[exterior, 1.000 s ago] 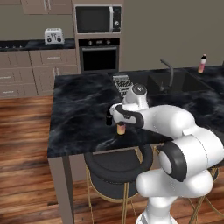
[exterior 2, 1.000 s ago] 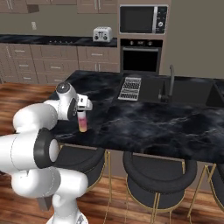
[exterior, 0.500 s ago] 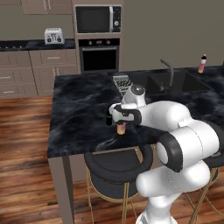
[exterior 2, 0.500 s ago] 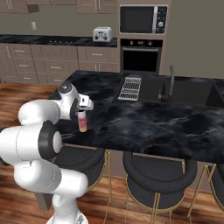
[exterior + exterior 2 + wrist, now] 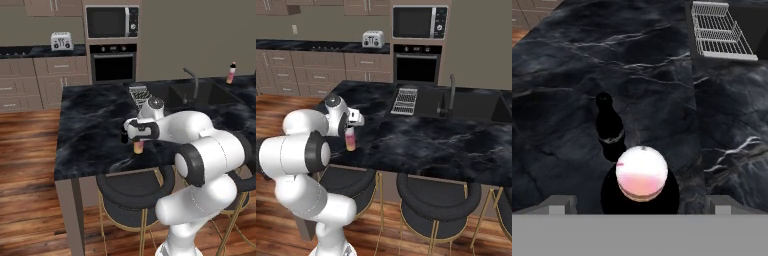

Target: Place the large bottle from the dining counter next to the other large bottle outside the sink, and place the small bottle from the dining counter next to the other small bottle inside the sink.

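We see a kitchen with a wood-plank floor and brown wall cabinets. The dining counter, black marble with white veins, serves as our landmark. Behind it a microwave sits above a built-in oven, with a toaster on the back counter. Black stools stand under its near edge. The sink is recessed at its far end, with a curved faucet and a ribbed drain rack beside it. The gripper hangs over the near edge, jaws spread wide, above the large bottle, which stands upright. The small bottle stands just beside it. Another pink bottle stands beyond the sink.
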{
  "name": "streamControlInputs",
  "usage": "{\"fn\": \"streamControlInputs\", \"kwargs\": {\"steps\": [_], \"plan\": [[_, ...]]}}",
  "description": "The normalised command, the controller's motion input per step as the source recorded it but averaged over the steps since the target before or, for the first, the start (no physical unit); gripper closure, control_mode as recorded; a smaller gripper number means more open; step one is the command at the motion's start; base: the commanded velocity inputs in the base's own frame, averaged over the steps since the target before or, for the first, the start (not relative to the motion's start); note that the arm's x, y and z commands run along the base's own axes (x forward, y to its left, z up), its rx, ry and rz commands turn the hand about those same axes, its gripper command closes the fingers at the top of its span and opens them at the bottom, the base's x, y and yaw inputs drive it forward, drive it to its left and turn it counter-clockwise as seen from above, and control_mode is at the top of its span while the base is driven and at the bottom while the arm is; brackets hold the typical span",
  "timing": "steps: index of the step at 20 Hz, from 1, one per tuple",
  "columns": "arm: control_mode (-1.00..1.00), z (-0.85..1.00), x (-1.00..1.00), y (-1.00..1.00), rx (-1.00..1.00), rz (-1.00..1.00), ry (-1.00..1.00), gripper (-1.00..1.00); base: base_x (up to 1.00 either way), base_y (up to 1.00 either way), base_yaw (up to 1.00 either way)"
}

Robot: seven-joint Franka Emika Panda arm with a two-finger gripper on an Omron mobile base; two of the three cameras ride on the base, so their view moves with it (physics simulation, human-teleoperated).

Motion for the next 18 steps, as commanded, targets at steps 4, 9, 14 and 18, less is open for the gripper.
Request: {"fn": "streamControlInputs", "kwargs": {"steps": [4, 9, 14, 18], "plan": [[-1.0, -0.08, 0.19, 0.0, 0.0, 0.0, 0.0, -1.0, 0.0, 0.0, 0.0], [-1.0, -0.08, 0.2, 0.0, 0.0, 0.0, 0.0, -1.0, 0.0, 0.0, 0.0], [-1.0, -0.08, 0.2, 0.0, 0.0, 0.0, 0.0, 1.0, 0.0, 0.0, 0.0], [-1.0, -0.02, 0.1, 0.0, 0.0, 0.0, 0.0, 1.0, 0.0, 0.0, 0.0]]}}
